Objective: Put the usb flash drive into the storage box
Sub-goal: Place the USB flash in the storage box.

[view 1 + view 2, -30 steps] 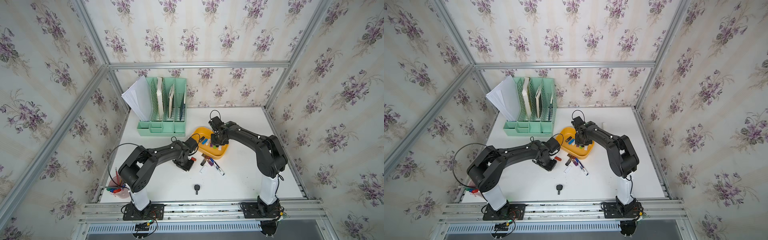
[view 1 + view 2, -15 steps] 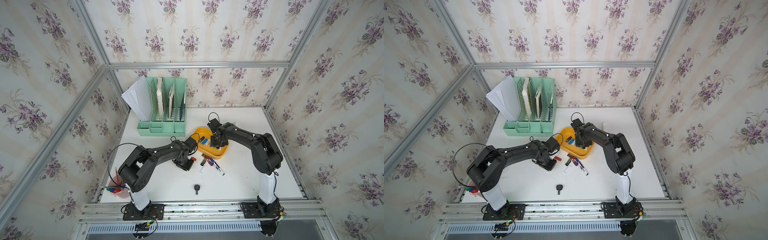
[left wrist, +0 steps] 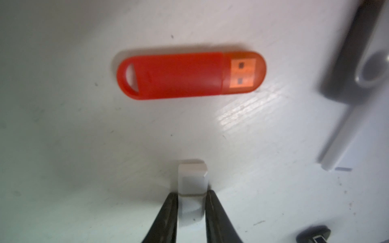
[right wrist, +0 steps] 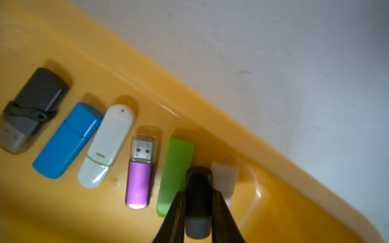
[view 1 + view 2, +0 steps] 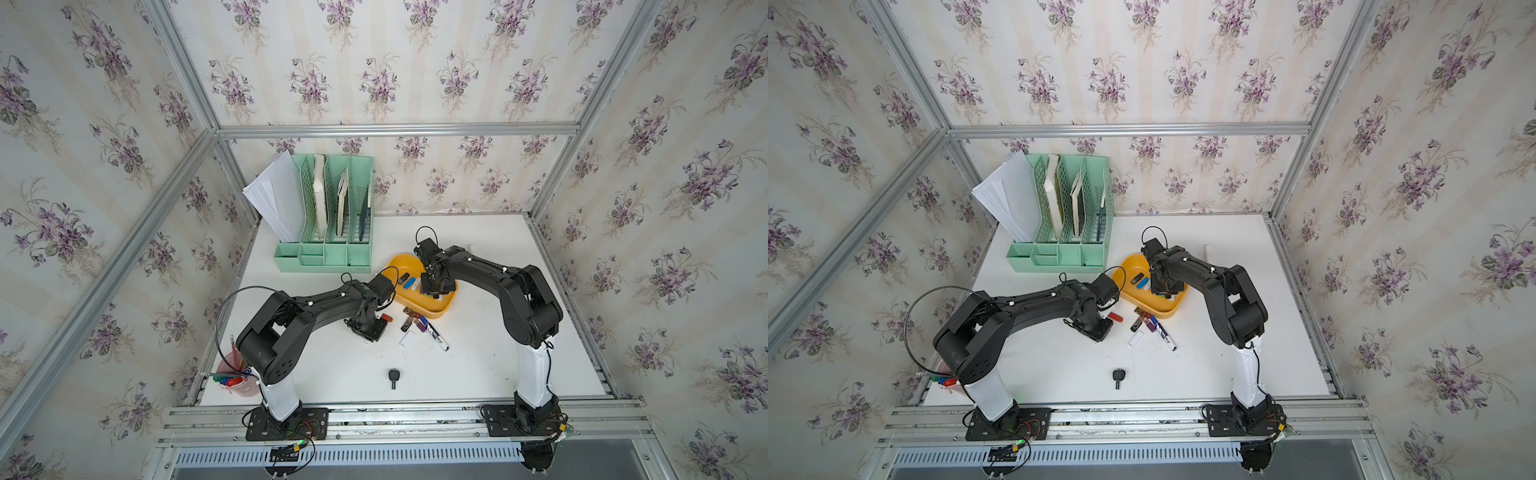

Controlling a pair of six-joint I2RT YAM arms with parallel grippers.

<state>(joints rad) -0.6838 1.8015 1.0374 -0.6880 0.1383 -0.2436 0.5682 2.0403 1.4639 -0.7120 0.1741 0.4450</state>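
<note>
The yellow-orange storage box (image 5: 400,266) (image 5: 1133,267) (image 4: 189,98) lies mid-table with several usb flash drives in a row inside. My right gripper (image 4: 199,192) (image 5: 432,290) is shut on a black usb flash drive (image 4: 197,178), low over the box between a green drive (image 4: 176,164) and a pale one (image 4: 226,174). My left gripper (image 3: 192,193) (image 5: 370,332) is partly open around a white usb flash drive (image 3: 192,178) at the table surface. A red drive (image 3: 181,75) (image 5: 386,318) lies loose just beyond it.
More drives (image 5: 409,322) and a marker (image 5: 436,336) lie on the table between the arms, near the box's front rim. A black key (image 5: 393,377) lies nearer the front edge. A mint-green file organizer (image 5: 328,224) stands at the back left, a pen cup (image 5: 232,374) at the front left.
The right arm has shifted slightly, lowering the black drive a little further into the box. The left arm has stayed put.
</note>
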